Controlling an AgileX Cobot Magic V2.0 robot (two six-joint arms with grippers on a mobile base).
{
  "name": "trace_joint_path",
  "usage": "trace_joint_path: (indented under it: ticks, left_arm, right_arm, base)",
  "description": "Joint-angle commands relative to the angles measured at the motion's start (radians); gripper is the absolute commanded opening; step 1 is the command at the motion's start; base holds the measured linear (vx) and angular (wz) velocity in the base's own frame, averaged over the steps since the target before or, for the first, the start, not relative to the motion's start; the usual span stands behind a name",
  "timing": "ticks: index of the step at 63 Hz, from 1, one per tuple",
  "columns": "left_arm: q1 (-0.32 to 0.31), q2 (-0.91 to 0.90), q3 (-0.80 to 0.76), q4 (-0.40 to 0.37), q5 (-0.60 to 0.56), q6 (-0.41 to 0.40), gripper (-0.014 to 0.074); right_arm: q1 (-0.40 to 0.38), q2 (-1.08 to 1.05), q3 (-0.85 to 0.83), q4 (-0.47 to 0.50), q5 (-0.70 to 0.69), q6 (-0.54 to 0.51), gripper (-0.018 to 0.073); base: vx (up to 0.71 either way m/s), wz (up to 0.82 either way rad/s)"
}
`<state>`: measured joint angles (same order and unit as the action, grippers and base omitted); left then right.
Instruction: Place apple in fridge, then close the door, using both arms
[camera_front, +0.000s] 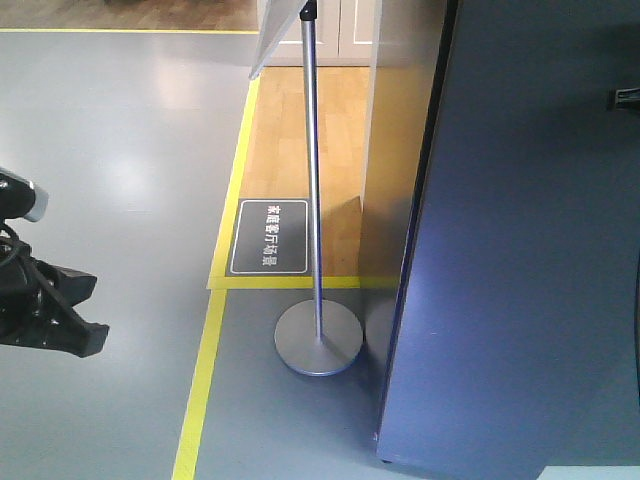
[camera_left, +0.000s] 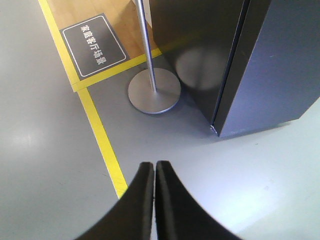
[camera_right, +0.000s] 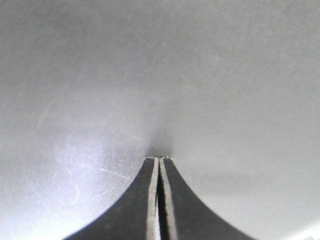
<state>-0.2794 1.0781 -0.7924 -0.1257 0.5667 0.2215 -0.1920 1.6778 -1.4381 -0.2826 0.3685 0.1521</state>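
Observation:
The fridge (camera_front: 520, 250) stands at the right as a tall dark blue-grey block, and its door (camera_left: 280, 65) is still slightly ajar. The apple is out of view. My left arm (camera_front: 45, 300) hangs low at the left, well clear of the fridge. In the left wrist view the left gripper (camera_left: 154, 165) is shut with nothing in it, above the grey floor. My right gripper (camera_right: 160, 159) is shut too, its tips touching a smooth grey surface that fills the right wrist view. A small black part (camera_front: 625, 97) shows against the door at the right edge.
A sign stand with a round metal base (camera_front: 318, 340) and thin pole (camera_front: 312, 150) stands just left of the fridge. Yellow tape lines (camera_front: 200, 380) and a dark floor plaque (camera_front: 270, 237) mark the floor, with wood flooring (camera_front: 285, 130) beyond.

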Motion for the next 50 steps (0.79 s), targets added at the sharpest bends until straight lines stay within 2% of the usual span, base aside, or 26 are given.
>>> trace_joint_path:
  ticks: [1, 10, 18, 37, 41, 50]
  left_arm:
    - [0.001, -0.020, -0.024, -0.007, -0.052, -0.011, -0.0006]
    - [0.001, -0.020, -0.024, -0.007, -0.052, -0.011, -0.0006]
    - [0.001, -0.020, -0.024, -0.007, -0.052, -0.011, -0.0006]
    - [0.001, -0.020, -0.024, -0.007, -0.051, -0.011, -0.0006]
    - [0.001, -0.020, -0.024, -0.007, -0.051, -0.011, -0.0006]
    - [0.001, -0.020, -0.024, -0.007, -0.051, -0.011, -0.0006]
  right_arm:
    - [-0.006, 0.037, -0.090, -0.026, -0.226, -0.009, -0.0003]
    - [-0.006, 0.045, -0.105, -0.020, -0.218, -0.003, -0.0003]
    - [-0.006, 0.033, -0.103, -0.015, -0.154, 0.031, -0.0003]
    - [0.001, -0.045, -0.100, -0.003, 0.033, 0.024, -0.0003]
    - [0.016, -0.063, -0.100, 0.015, 0.077, -0.009, -0.0003]
    - [0.087, -0.103, -0.100, 0.068, 0.207, -0.160, -0.0003]
  base:
    - [0.00, 0.00]
    - [0.00, 0.00]
    - [0.00, 0.00]
    - [0.00, 0.00]
    - [0.00, 0.00]
    - [0.00, 0.00]
